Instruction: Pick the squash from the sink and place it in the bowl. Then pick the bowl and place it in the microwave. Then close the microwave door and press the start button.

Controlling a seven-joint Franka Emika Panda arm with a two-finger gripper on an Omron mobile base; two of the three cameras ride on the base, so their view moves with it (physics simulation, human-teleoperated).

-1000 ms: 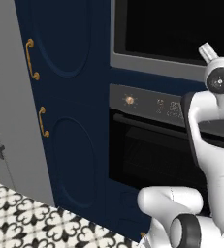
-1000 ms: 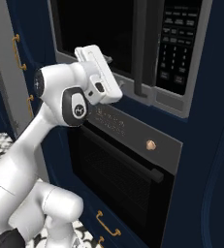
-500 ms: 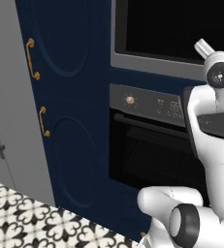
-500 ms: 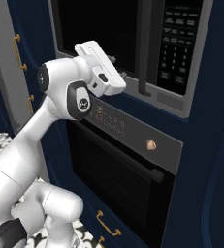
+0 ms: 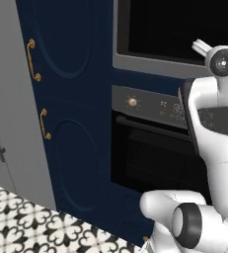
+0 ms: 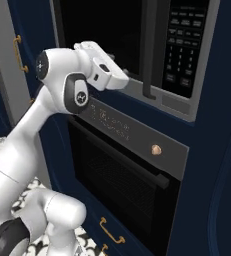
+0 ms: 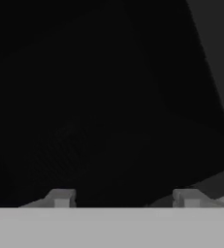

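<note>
Black microwave door (image 6: 102, 35) — end effector (image 7: 125, 198) spread, close against it

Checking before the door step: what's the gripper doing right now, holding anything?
Gripper: open, holding nothing, facing the dark microwave.

The microwave door (image 6: 99, 35) is showing black glass in a silver-grey frame. The oven (image 5: 150, 148) is showing black with a copper knob (image 5: 132, 102). Navy cabinets (image 5: 71, 123) are carrying several gold handles (image 5: 32, 60). At 7 o'clock, the floor (image 5: 31, 227) is showing black-and-white floral tiles.
</note>
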